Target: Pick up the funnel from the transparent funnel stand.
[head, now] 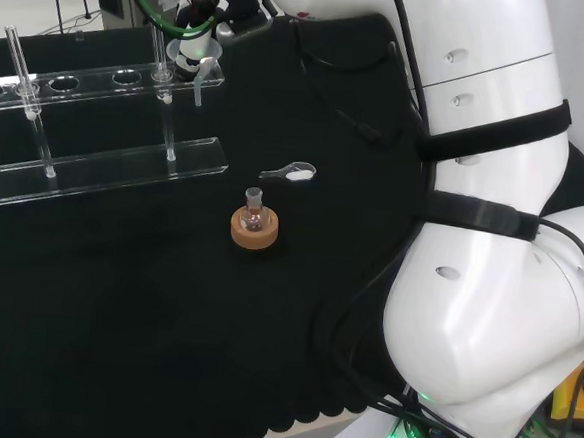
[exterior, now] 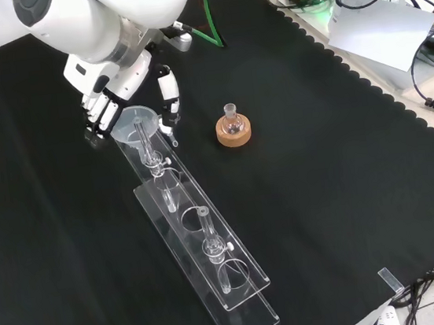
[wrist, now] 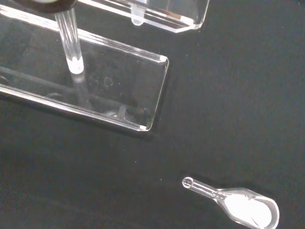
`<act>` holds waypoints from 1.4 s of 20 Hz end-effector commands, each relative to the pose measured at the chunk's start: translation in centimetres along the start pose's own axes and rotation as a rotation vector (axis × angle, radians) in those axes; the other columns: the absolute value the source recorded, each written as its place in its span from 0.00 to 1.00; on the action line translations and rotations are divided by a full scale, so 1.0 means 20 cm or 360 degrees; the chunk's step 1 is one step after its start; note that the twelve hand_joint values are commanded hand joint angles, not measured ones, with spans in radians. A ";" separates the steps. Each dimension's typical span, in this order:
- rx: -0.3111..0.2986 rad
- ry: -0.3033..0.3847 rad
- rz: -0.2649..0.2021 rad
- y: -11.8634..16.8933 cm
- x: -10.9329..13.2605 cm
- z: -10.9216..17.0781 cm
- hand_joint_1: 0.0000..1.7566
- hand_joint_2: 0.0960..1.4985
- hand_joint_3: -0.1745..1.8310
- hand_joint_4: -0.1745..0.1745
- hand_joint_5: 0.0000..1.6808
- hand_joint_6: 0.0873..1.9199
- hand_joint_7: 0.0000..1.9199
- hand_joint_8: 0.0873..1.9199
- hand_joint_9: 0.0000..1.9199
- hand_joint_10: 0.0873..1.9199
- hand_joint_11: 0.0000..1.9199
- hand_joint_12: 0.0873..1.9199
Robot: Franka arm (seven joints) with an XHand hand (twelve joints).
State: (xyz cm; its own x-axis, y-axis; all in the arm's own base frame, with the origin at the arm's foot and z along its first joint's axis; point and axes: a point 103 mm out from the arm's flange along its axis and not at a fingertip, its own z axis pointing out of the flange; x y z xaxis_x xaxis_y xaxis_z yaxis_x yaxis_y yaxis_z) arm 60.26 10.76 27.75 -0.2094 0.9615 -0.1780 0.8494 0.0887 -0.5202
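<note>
Front view, taken from left to right: the hand is seen at the upper left, arrived at the far end of the transparent funnel stand, which runs diagonally down toward the lower right. The funnel is seated in the stand's uppermost hole, its wide mouth upward and its stem hanging straight down through the top plate, so its long axis is upright. The fingers are placed to the left of the funnel's rim and the thumb to its right; the rim is thus bracketed between them. Whether either side actually touches the rim cannot be told, and the funnel is judged not yet gripped, the hand being partly spread around it. To the right, well apart from the stand, a small flask on a cork ring is seen.

Since the funnel lies directly below and between the digits, the coming move is judged to need a closing on the rim, then a straight upward lift along the stem's axis, so that the stem clears the hole without being dragged against the plate.

A small clear scoop lies on the black cloth beside the stand's end.
</note>
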 end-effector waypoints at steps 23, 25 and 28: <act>-0.0277 -0.0335 0.0056 -0.03 0.06 -0.09 0.52 0.39 0.44 0.40 0.38 0.25 0.34 0.31 0.52 0.20 0.29 0.65; -0.0298 -0.0360 0.0072 -0.09 0.05 -0.17 0.53 0.39 0.44 0.43 0.38 0.34 0.36 0.31 0.54 0.20 0.30 0.65; -0.0274 -0.0372 0.0092 -0.18 0.04 -0.28 0.53 0.39 0.45 0.44 0.38 0.38 0.37 0.31 0.55 0.20 0.30 0.65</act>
State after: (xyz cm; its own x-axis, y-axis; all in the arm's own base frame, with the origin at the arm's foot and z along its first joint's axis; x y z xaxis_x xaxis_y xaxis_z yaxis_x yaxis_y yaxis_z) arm 60.01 11.86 29.37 -0.2596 0.9028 -0.3429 0.9073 0.1064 -0.4069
